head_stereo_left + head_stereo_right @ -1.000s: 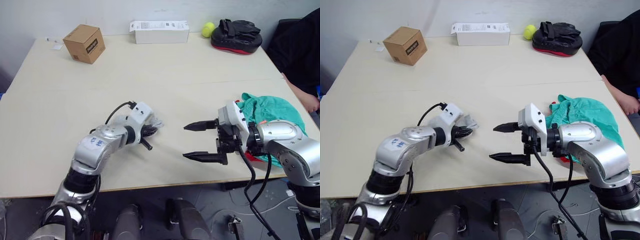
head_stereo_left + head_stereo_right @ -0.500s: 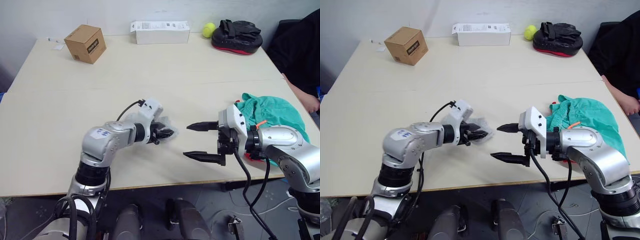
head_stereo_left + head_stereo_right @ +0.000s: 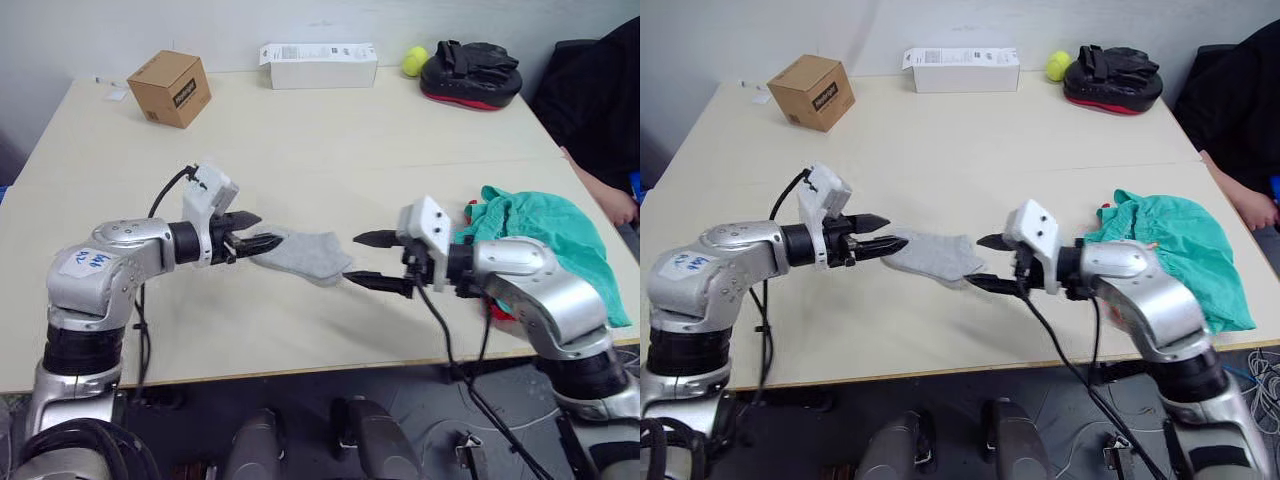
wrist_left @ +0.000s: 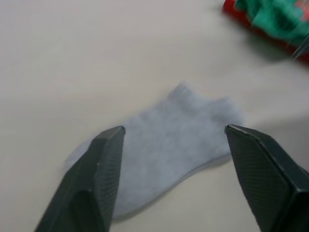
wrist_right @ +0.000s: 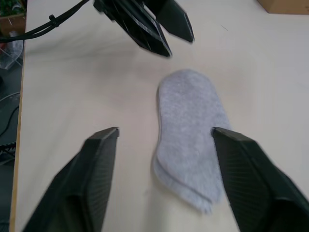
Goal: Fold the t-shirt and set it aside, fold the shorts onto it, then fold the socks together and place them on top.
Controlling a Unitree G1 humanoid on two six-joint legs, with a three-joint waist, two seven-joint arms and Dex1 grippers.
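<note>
table (image 3: 330, 130): beige | wall (image 3: 150, 30): pale, plain | floor (image 3: 300, 420): dark, apparently grey

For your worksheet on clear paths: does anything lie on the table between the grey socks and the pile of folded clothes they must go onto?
Only the right gripper, open at the socks' end; beyond it, bare table up to the teal shorts.

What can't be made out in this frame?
- T-shirt: head views show just a red sliver; shorts and right arm cover it.
- Socks: right wrist view shows two stacked edges; how far they overlap is hidden.
- White box print: too small.
- Person: cut off by the edge.
</note>
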